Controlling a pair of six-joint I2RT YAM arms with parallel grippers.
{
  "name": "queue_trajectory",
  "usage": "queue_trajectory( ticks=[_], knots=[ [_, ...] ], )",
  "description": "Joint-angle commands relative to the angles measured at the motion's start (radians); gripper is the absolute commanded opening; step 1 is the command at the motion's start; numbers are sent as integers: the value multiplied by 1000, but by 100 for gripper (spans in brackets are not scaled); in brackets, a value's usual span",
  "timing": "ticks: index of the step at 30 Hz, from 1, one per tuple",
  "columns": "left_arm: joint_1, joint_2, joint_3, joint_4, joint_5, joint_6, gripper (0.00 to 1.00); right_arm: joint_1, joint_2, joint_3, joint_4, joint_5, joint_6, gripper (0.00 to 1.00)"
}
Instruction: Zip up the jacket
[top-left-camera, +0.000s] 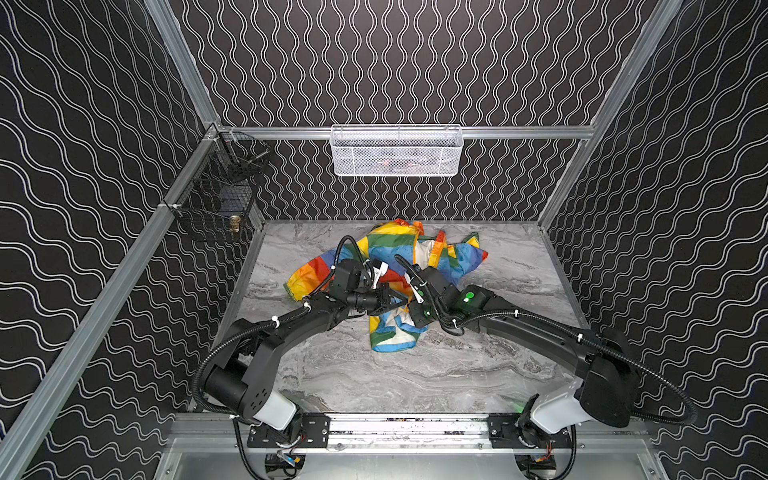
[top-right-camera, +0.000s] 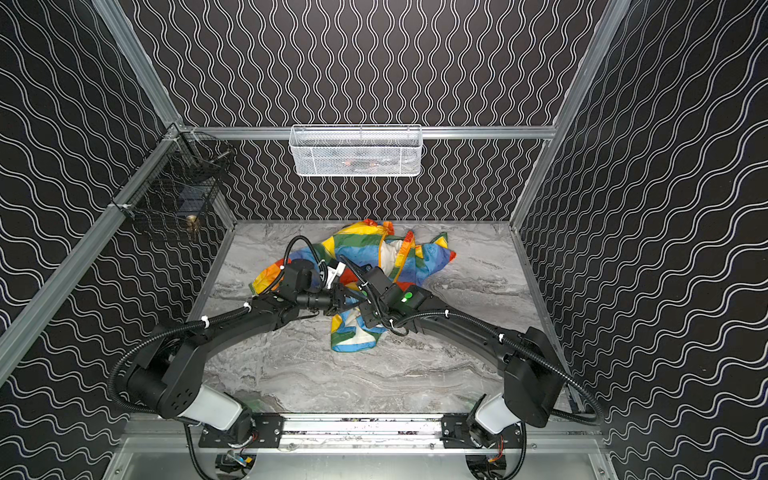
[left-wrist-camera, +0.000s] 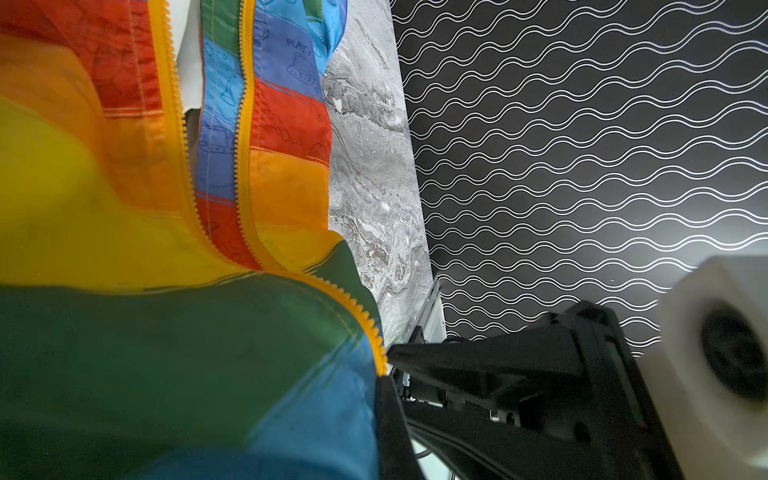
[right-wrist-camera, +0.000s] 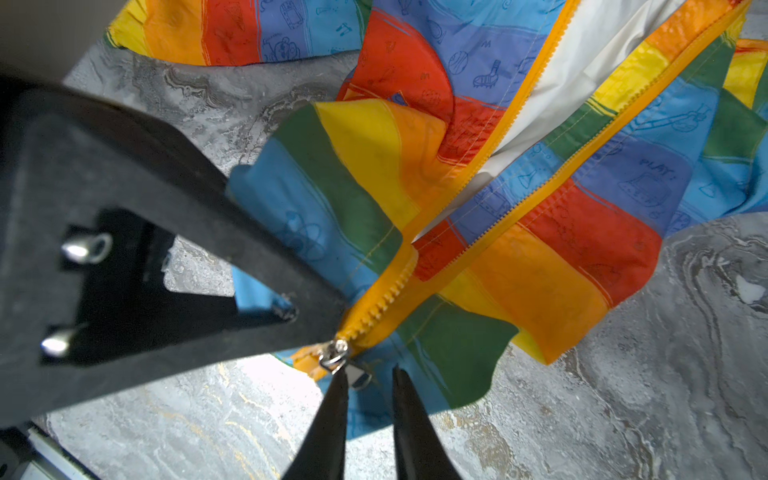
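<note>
The right pincer (right-wrist-camera: 370, 372) has its 2 black fingers (right-wrist-camera: 332, 415) a little bit apart, not squeezed together. The small silver pull tab (right-wrist-camera: 359, 378) of the zipper sits in the gap between them, right next to 1 finger. The silver slider (right-wrist-camera: 334, 353) is at the bottom end of the orange zipper (right-wrist-camera: 382, 299). The left pincer (right-wrist-camera: 286, 311) is closed and pinches the blue bottom edge of the jacket (right-wrist-camera: 540, 270) just beside the slider. Above the slider the 2 zipper rows spread apart, and white lining (right-wrist-camera: 590, 50) shows between them. In both top views the rainbow jacket lies all crumpled on the grey table (top-left-camera: 415, 374), toward the back wall, and both pincers meet over its near end. A white basket (top-left-camera: 397, 151) hangs on the back wall.
</note>
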Motion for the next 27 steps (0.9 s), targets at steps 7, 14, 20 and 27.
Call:
queue_trajectory(
  ticks=[7,14,20,27],
  knots=[
    [1,-12,0,13,13,28,0,-3,-21,-28,55,-39,-5,32],
    [1,-9,-5,21,16,27,0,-72,-82,-71,94,-126,65,38],
    [1,-12,-6,24,18,27,0,-197,-190,-167,233,-372,287,39],
    [1,-11,-9,39,23,16,0,-231,-248,-324,479,-560,536,40]
  ],
)
